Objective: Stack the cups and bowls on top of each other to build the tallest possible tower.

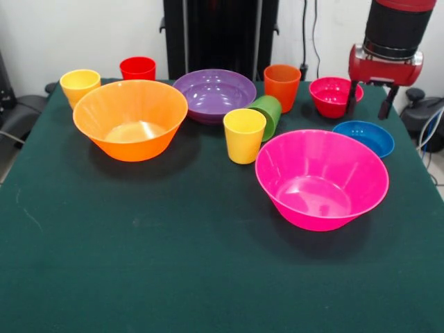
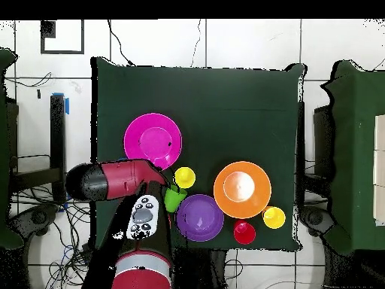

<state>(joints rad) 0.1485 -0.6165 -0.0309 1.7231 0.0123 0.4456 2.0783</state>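
End effector: the end effector [image 1: 369, 99] hangs at the far right of the front view, its two dark fingers apart with nothing between them, so open and empty.
Nearest things: small crimson bowl [image 1: 334, 96] sits just left of the end effector and about level with its fingertips; small blue bowl [image 1: 363, 137] lies just nearer the camera, below it.
Key relation: judged from this, the blue bowl is the closest pick, almost straight below the end effector; being round, it has no long axis to align with.
Big bowls: hot pink bowl [image 1: 321, 178] near right, orange bowl [image 1: 130, 118] left, purple bowl [image 1: 214, 94] far centre; all upright on the tabletop [image 1: 139, 263].
Cups: yellow cup [image 1: 244, 135] upright at centre, green cup [image 1: 267, 114] tipped just behind it, appearing to touch; orange cup [image 1: 282, 87], red cup [image 1: 137, 69] and second yellow cup [image 1: 80, 86] upright along the far side.
Stack: nothing stacked yet.
Writing: no brand or label legible.
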